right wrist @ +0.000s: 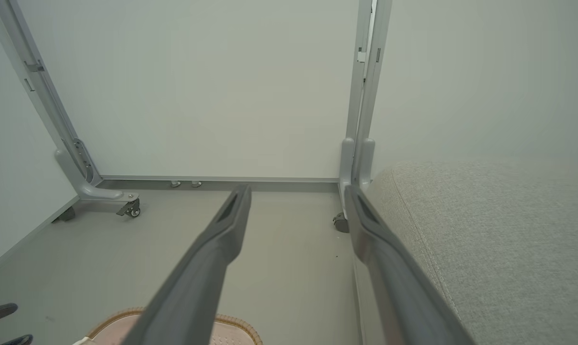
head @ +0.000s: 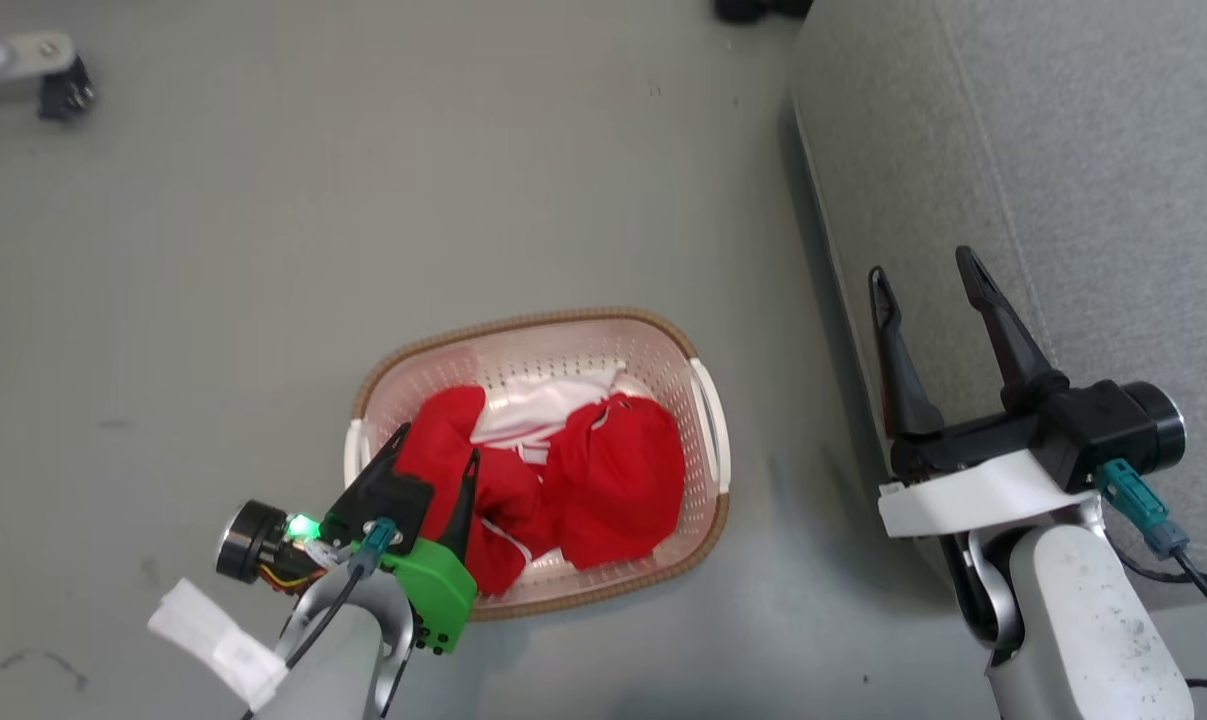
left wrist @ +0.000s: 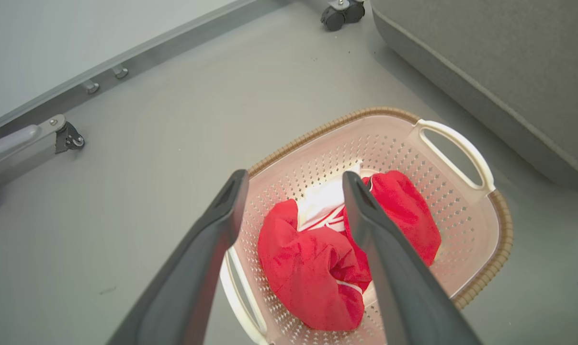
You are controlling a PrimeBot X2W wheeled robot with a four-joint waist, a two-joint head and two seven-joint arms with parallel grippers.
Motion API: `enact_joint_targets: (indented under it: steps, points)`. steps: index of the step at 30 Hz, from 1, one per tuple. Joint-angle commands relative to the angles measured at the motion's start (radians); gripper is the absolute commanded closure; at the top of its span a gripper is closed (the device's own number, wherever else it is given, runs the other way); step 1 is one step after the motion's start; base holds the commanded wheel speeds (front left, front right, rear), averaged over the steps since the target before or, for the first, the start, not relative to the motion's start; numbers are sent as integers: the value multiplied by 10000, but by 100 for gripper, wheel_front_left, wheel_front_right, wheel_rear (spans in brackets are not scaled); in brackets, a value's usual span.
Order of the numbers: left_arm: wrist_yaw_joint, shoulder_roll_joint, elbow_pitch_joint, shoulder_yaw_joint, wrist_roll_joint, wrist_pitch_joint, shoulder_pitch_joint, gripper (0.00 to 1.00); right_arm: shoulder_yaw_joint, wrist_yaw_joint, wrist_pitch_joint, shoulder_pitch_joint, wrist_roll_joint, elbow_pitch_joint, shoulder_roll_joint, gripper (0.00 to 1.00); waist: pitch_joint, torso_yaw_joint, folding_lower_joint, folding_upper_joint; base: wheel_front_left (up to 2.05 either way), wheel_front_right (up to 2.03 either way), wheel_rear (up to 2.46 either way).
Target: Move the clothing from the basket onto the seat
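One basket (head: 543,320). Inside, red garments (head: 613,480): two mounds, white-trimmed cloth between them; tangled, so split unsure. Two white handles (head: 711,420), one per basket end. One couch (head: 1063,150). Two grippers: left gripper (head: 438,442), right gripper (head: 922,262). Dark fingers (head: 1003,325): two each, four total. Two wheeled frame feet (left wrist: 68,136) in left wrist view.

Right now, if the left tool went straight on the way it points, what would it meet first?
Most likely the red clothing in the basket: the open left tool points down at the heap, framed between its fingers in the left wrist view. The gap above the fabric is unclear.
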Motion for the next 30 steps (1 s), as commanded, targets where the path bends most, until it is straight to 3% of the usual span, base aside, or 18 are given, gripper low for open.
enact_joint_targets:
  steps: [1,8,20,30]
  points:
    - [55,115,554,-124,176,-9,-569,0,17,1,-32,-266,-36,-94,-7,0,1694,-501,-1,0,0,0,0]
    - [66,207,3168,-649,643,-10,-2224,0,132,1,-32,-530,117,-218,-6,0,2685,-691,-1,0,0,0,0]
    - [-178,269,5156,-1404,923,-8,-3781,0,341,1,-32,-1039,190,-396,-6,0,3782,-872,-1,0,0,0,0]
    - [996,386,5745,-1860,1362,1154,-4701,0,531,1,-32,-1291,426,-488,-6,0,4456,-1090,-1,0,0,0,0]
